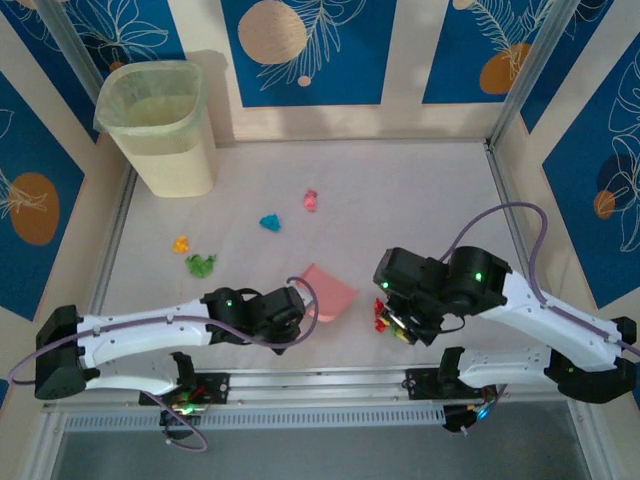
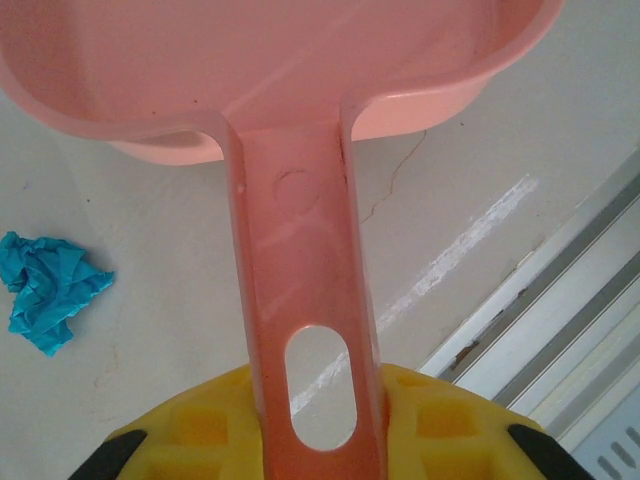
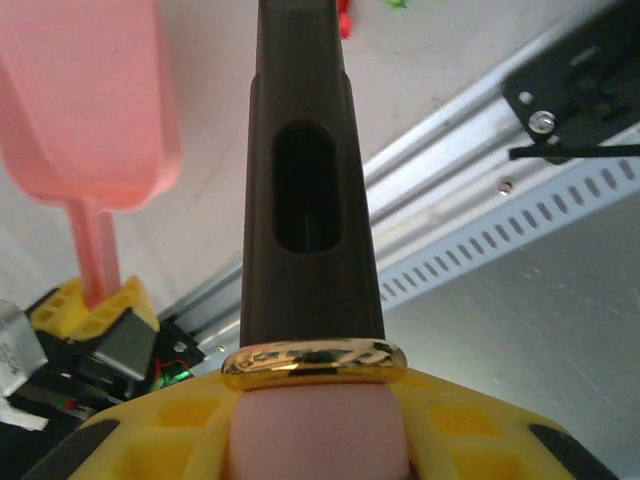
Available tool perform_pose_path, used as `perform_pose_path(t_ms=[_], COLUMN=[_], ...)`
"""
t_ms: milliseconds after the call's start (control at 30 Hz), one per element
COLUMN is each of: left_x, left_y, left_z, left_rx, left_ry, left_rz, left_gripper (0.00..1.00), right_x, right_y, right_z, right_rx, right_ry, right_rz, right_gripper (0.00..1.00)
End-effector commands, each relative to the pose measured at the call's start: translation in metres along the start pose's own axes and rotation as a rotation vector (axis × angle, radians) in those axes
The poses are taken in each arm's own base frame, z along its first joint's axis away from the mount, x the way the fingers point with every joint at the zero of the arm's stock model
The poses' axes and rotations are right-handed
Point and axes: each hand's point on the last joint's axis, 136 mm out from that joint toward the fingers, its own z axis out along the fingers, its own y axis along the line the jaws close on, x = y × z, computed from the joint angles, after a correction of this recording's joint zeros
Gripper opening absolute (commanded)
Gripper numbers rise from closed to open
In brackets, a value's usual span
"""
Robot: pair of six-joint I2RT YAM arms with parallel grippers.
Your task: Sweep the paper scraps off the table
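A: How is this sweep best done?

B: The dustpan [image 1: 328, 292] should be set with its lip flat on the table [image 1: 420, 190], so that nothing is pushed under it. Its handle is clamped in the left gripper [image 2: 320, 425], jaws closed tight on it. The dark brush handle [image 3: 310, 200] is pinched just as firmly by the right gripper [image 3: 315, 430]. Short, low strokes toward the pan's mouth are advised, since crumpled paper is likely to roll or skip.

A: Where are the scraps found, reckoned from the dustpan?

B: Nearest, the red paper scrap [image 1: 381, 318] is seen just to the pan's right, close beside the right gripper and well apart from the left one. The pan's mouth appears to be turned away from it, so some re-aiming is probably called for. The green paper scrap [image 1: 200, 265] and orange paper scrap [image 1: 180, 243] lie farther off, to the pan's left. The cyan paper scrap [image 1: 270, 222] and pink paper scrap [image 1: 310, 200] lie beyond the pan, toward the back wall. The bin [image 1: 160, 125] stands farthest, at the back left.
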Motion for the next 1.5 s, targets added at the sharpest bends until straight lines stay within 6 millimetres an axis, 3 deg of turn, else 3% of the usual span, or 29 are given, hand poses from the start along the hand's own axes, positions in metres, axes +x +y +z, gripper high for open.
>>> perform_pose_path(t_ms=[0, 233, 633, 900, 1300, 1467], left_x=[-0.002, 0.004, 0.003, 0.002, 0.0, -0.002], left_y=[0.002, 0.003, 0.007, 0.01, 0.009, 0.008], left_z=[0.003, 0.008, 0.007, 0.007, 0.009, 0.009], left_rx=[-0.011, -0.008, -0.016, -0.016, -0.002, 0.004], left_ry=[0.0, 0.02, 0.022, 0.023, 0.028, 0.024], left_rz=[0.011, 0.004, -0.004, -0.02, -0.027, -0.028], left_gripper=[0.0, 0.0, 0.0, 0.0, 0.0, 0.0], right_x=[0.001, 0.004, 0.028, 0.038, 0.041, 0.034], right_y=[-0.007, -0.015, -0.041, -0.061, -0.081, -0.081], right_z=[-0.003, -0.018, -0.025, -0.033, -0.023, -0.002], right_rx=[0.045, 0.075, 0.041, 0.12, 0.21, 0.173], right_ry=[-0.054, -0.119, 0.008, 0.039, 0.047, 0.059], right_rz=[0.054, -0.036, -0.218, -0.265, -0.266, -0.227], right_gripper=[0.0, 0.0, 0.0, 0.0, 0.0, 0.0])
